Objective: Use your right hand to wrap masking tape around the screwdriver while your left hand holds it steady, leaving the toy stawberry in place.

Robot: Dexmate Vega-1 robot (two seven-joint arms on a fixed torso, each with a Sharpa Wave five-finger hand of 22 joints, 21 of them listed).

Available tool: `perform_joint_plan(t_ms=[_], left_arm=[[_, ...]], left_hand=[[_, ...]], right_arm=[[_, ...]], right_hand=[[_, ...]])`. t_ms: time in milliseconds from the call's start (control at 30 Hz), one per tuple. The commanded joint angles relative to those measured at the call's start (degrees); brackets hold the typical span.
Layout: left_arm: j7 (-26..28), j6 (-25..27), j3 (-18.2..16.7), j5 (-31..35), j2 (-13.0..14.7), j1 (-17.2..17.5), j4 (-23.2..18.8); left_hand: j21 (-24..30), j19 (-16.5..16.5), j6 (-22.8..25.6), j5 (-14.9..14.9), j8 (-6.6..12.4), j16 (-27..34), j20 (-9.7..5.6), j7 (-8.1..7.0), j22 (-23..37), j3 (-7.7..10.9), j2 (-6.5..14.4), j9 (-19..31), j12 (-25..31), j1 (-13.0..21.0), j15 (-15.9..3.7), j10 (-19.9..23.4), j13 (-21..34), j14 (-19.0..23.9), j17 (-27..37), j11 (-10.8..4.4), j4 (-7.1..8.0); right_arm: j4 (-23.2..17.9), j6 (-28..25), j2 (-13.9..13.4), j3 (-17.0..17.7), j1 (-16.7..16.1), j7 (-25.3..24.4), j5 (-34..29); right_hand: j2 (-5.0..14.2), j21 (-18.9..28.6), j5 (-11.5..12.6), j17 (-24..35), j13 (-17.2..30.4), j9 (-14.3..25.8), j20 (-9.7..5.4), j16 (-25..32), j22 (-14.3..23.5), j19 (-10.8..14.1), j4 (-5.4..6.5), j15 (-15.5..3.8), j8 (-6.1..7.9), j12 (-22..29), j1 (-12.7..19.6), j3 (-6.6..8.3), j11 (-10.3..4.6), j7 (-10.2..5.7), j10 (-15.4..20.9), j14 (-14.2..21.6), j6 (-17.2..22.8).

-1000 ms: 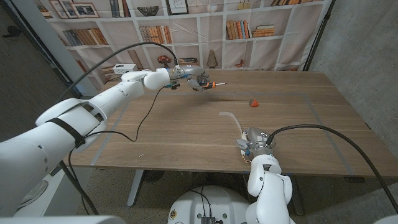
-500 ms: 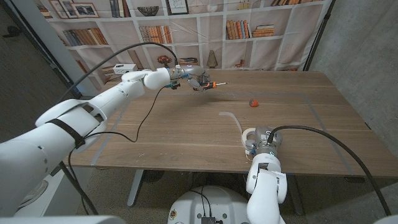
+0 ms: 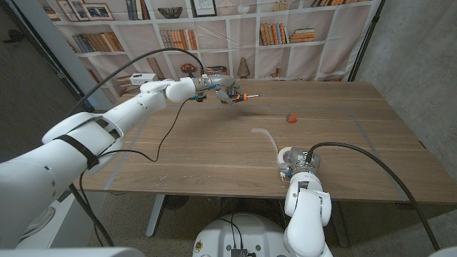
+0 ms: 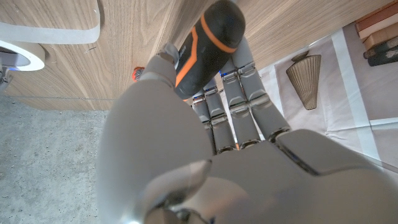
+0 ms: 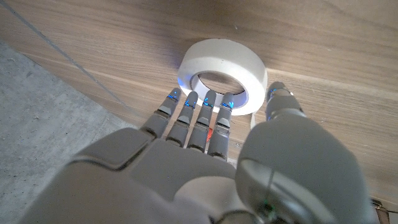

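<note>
Right wrist view first: right hand at near edge of bench, fingers close together, tips laid on rim of masking tape roll; thumb beside the roll's outer wall. Touching for certain; whether actually pinched, cannot tell. Roll lying flat on bench, directly ahead of the fingertips. No print legible on roll.

Head view: right hand at near edge, loose strip of tape curving away from it across the wood toward bench centre. Toy strawberry beyond the strip, sitting on bench, apart from both hands.

Farther still, well apart from right hand and off toward robot's left: left hand raised over far side of bench, closed around screwdriver. Long axis roughly level, shaft pointing toward robot's right. Left wrist view confirms: fingers wrapped on black-and-orange handle, handle end protruding past them. No brand or writing readable on handle.

Judgement: next move turns on carrying tape across and away to the shaft end; strawberry near that path, risk of a nudge.
</note>
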Motion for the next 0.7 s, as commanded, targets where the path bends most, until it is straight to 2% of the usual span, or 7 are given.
perform_joint_plan(t_ms=[33,133,233,367,433,500,700], left_arm=[[0.29,-0.72,0.68,-0.12,-0.68,-1.06,2.07],[0.13,-0.72,0.72,-0.31,-0.71,-1.11,2.15],[-0.15,-0.46,0.67,-0.47,-0.58,-1.00,1.83],[-0.19,-0.12,0.55,-0.59,-0.44,-0.79,1.44],[-0.19,-0.03,0.47,-0.74,-0.45,-0.69,1.33],[-0.15,0.08,0.40,-0.81,-0.43,-0.56,1.10],[-0.16,0.74,0.12,-0.95,-0.23,-0.01,0.01]], left_hand=[[0.39,-0.21,6.15,0.32,1.54,0.11,-3.12,0.33,0.04,1.85,3.51,2.26,2.45,2.49,-15.14,4.35,18.40,15.16,28.44,-2.57,1.80],[0.55,-0.27,6.13,0.36,1.51,0.09,-3.11,0.34,-0.05,1.83,3.52,2.26,2.37,2.50,-15.13,4.37,18.52,15.21,28.57,-2.73,1.81],[0.75,-0.26,6.16,0.40,1.46,0.06,-3.08,0.31,-0.15,1.81,3.54,2.21,2.20,2.50,-15.12,4.52,18.45,15.20,28.71,-2.62,1.81],[0.99,-0.37,6.15,0.45,1.43,0.03,-3.12,0.24,-0.30,1.79,3.57,2.23,2.08,2.50,-15.12,4.56,18.63,15.27,28.90,-2.64,1.82],[1.10,-0.43,6.15,0.47,1.41,0.02,-3.11,0.25,-0.36,1.79,3.59,2.21,2.03,2.53,-15.13,4.60,18.70,15.30,28.99,-2.67,1.81],[1.22,-0.47,6.19,0.49,1.41,-0.02,-3.12,0.26,-0.43,1.78,3.59,2.23,1.95,2.53,-15.13,4.52,18.83,15.28,29.08,-2.65,1.80],[1.55,-0.58,6.20,0.54,1.33,-0.17,-3.15,0.24,-0.66,1.73,3.60,2.18,1.67,2.50,-15.11,4.64,18.86,15.28,29.22,-2.65,1.83]], right_arm=[[5.63,1.05,1.18,0.26,2.38,3.63,-2.75],[6.54,1.33,0.10,0.62,2.78,2.74,-0.31],[7.24,0.82,-1.36,0.60,2.80,-0.18,2.11],[7.72,-0.35,-2.86,0.47,2.85,-4.07,5.27],[7.56,-0.76,-3.76,0.44,2.76,-6.16,7.27],[7.43,-1.45,-4.39,0.44,2.66,-8.11,9.09],[5.51,-3.15,-6.16,1.16,1.31,-18.75,18.32]], right_hand=[[1.03,0.41,0.88,0.96,0.58,0.17,-1.66,0.67,0.32,0.20,-0.83,-6.02,0.10,0.83,3.14,0.44,-1.41,-1.04,0.45,0.85,0.93],[0.96,0.47,0.99,1.30,0.78,0.20,-2.02,0.80,0.34,0.24,-0.99,-6.44,0.24,1.19,3.99,0.24,-1.81,-1.26,0.73,0.92,1.57],[2.09,1.37,1.19,2.86,1.53,0.32,-2.10,2.59,0.38,2.16,-0.76,-7.89,1.47,3.85,6.41,-0.28,-2.53,-2.01,4.78,3.83,6.31],[5.24,3.02,0.64,7.35,3.13,0.44,-2.54,7.33,0.48,5.44,-0.65,-9.67,4.00,9.95,11.78,-1.10,-2.56,-2.33,14.06,10.11,17.17],[7.86,3.96,-0.47,9.98,4.15,0.56,-3.27,10.16,0.61,6.78,-0.54,-9.91,5.71,14.01,14.67,-1.17,-1.95,-0.81,20.72,14.43,24.10],[9.82,4.66,-1.20,11.45,4.72,0.55,-3.61,11.85,0.74,7.73,-0.37,-10.25,6.54,15.86,16.07,-0.89,-1.20,0.40,23.53,17.49,27.56],[11.08,4.87,-1.86,12.65,5.71,1.31,-5.52,12.38,1.09,6.89,0.13,-10.05,6.72,17.45,16.66,-0.98,-1.49,0.96,25.03,18.88,28.09]])
